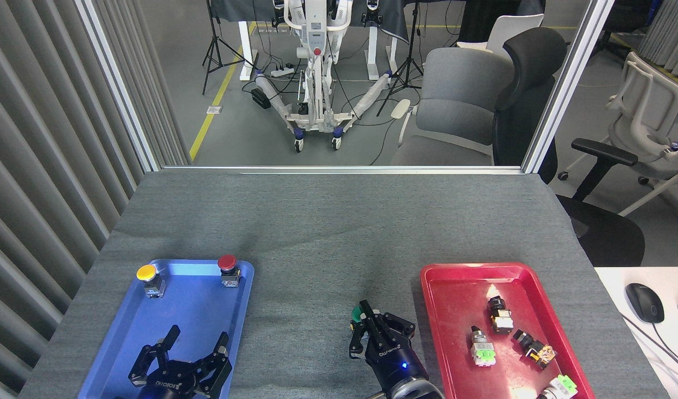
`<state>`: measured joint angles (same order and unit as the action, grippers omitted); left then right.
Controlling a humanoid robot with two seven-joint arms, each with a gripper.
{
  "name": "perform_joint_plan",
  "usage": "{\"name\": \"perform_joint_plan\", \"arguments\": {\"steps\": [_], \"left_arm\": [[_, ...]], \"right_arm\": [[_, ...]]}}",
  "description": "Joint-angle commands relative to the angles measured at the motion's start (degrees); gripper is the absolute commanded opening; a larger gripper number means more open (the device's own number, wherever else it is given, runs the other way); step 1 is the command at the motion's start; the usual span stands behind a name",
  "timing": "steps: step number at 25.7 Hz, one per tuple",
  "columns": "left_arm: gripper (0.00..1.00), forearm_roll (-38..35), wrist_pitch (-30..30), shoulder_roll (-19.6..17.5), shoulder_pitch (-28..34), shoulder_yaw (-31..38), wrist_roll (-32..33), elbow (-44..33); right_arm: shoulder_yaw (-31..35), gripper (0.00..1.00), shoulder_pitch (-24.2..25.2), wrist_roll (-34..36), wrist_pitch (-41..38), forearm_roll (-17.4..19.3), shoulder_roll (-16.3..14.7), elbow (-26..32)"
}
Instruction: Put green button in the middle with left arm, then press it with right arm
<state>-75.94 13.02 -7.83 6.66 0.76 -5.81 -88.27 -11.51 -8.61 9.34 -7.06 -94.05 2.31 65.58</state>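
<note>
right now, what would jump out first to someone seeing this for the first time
Two bright trays flank the grey tabletop: a blue tray on the left holding a yellow button and a red button, and a red tray on the right with scattered switch parts. Between them, the right gripper, jaws closed, sits over the green button, while the left gripper hangs open over the blue tray.

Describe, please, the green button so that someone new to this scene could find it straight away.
Look at the grey tabletop between the blue tray and the red tray. The green button sits there on bare felt, at the tip of the right gripper. Its cap is dark green, unlike the yellow and red buttons in the blue tray.
</note>
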Motion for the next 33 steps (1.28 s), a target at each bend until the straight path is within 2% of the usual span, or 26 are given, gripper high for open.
{"name": "perform_joint_plan", "arguments": {"steps": [1, 3, 5, 6, 7, 8, 15, 19, 23, 26, 30, 33], "left_arm": [[0.99, 0.5, -0.2, -0.3, -0.1, -0.1, 0.0, 0.0], [0.99, 0.6, -0.2, -0.2, -0.1, -0.1, 0.0, 0.2], [0.99, 0.6, -0.3, -0.3, -0.1, -0.1, 0.0, 0.4], [0.99, 0.6, -0.3, -0.4, -0.1, -0.1, 0.0, 0.2], [0.99, 0.6, -0.3, -0.4, -0.1, -0.1, 0.0, 0.0], [0.99, 0.6, -0.4, -0.5, -0.1, -0.1, 0.0, -0.1], [0.99, 1.6, 0.4, -0.6, 0.0, -0.1, -0.2, -0.1], [0.99, 1.7, 0.5, -0.7, 0.1, -0.1, -0.3, -0.5], [0.99, 1.6, 0.4, -1.0, 0.0, -0.1, -3.6, -1.0], [0.99, 1.7, -0.5, -1.0, -0.2, 0.1, -4.3, -1.4], [0.99, 1.7, -2.1, -1.3, 0.5, 0.6, -4.9, -1.9], [0.99, 1.7, -2.3, -1.2, 0.8, 2.3, -4.9, -2.0]], "right_arm": [[0.1, 0.12, -0.1, 1.9, -0.1, 2.5, 0.3, 5.3], [0.2, 0.18, -0.1, 2.0, -0.1, 2.7, 0.4, 6.6], [0.3, 0.37, -0.2, 2.3, -0.1, 3.7, 0.4, 6.9], [0.4, 0.60, 0.2, 2.9, -0.1, 4.9, 0.2, 7.2], [1.1, 0.91, 0.5, 3.7, -0.1, 6.4, -0.4, 8.0], [3.2, 1.00, 1.1, 4.2, -0.1, 7.5, -0.5, 9.3], [14.9, 1.00, 6.2, 6.1, -0.7, 7.8, -0.6, 13.4], [18.9, 1.00, 9.8, 18.3, -0.8, 8.0, -0.6, 16.1], [19.2, 1.00, 12.6, 20.3, -0.8, 7.8, -2.4, 16.4], [19.8, 1.00, 12.7, 18.3, 0.0, 7.5, -2.8, 16.4], [19.8, 1.00, 12.7, 8.7, 1.7, 6.7, -2.5, 17.8], [19.3, 1.00, 12.9, -0.7, 1.8, 4.5, -2.8, 19.7]]}}
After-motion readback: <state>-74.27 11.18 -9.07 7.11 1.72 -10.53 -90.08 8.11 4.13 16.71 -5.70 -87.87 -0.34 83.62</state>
